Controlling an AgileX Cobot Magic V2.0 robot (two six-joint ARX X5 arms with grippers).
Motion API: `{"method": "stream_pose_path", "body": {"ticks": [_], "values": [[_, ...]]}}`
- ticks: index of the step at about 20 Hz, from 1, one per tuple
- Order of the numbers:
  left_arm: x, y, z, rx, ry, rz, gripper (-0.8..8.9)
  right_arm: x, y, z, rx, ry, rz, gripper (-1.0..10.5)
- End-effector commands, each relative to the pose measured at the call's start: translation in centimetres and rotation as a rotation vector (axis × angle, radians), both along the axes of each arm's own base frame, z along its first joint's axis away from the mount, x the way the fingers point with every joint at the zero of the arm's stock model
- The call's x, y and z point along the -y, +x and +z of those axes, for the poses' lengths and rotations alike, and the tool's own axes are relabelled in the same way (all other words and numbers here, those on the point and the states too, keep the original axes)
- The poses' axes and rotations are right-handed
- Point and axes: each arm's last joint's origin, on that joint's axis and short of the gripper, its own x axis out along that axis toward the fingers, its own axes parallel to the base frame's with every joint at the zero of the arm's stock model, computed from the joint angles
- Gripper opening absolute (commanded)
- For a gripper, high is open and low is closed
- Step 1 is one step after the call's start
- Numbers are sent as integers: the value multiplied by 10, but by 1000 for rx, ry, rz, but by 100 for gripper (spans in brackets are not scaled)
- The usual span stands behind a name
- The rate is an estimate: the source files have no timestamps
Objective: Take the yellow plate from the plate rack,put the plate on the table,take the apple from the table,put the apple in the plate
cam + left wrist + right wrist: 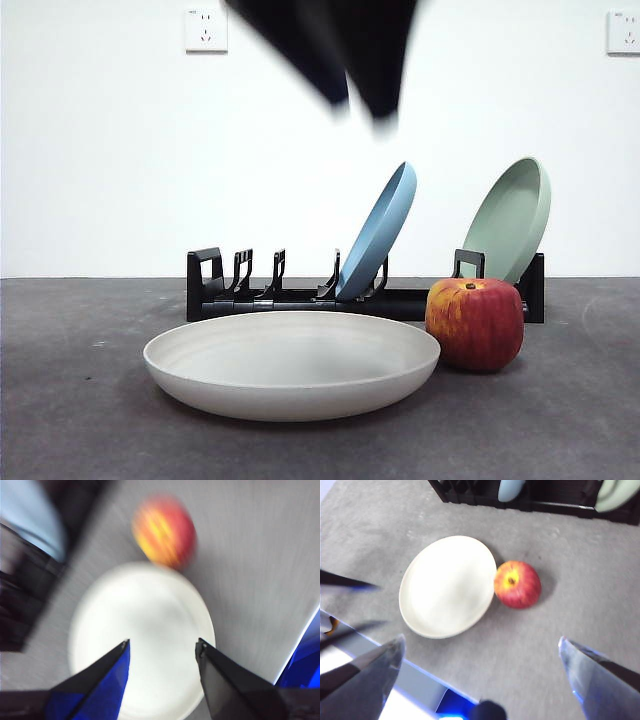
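The yellow plate (292, 362) lies flat on the table (80, 420), in front of the plate rack (300, 298). The apple (475, 323) stands upright on the table beside the plate's right rim, close to it or touching it. My left gripper (162, 642) is open and empty above the plate (142, 630), with the apple (164, 530) beyond it; the view is blurred. It seems to be the dark blurred gripper (362, 108) high above the plate in the front view. My right gripper (481, 639) is open wide and empty, high over the plate (447, 585) and apple (517, 584).
A blue plate (378, 230) leans in the rack's middle slots and a pale green plate (510, 218) leans at its right end. The rack's left slots hold nothing. A blue-edged table border (420, 680) shows in the right wrist view.
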Motion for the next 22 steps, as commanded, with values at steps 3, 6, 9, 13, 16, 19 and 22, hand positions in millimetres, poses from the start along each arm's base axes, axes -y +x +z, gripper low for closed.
{"method": "stream_pose_path", "body": {"ticks": [3,6,9,13,16,19,22], "values": [[-48,-19,73,44,-272,-7,220,-17,38,-13,-42,-3,72,720],[-81,-31,103,76,-386,-18,220,-39,68,-32,-67,-95,94,721],[-106,-40,113,84,-420,-15,220,-63,97,-57,-81,-182,116,721],[-118,-44,112,52,-417,14,220,-80,118,-82,-97,-245,117,723],[-120,-45,109,32,-397,27,220,-87,128,-99,-126,-280,114,724],[-120,-45,108,25,-387,30,220,-91,135,-112,-153,-306,115,724],[-120,-45,108,24,-390,32,219,-93,140,-122,-171,-311,118,724]]}}
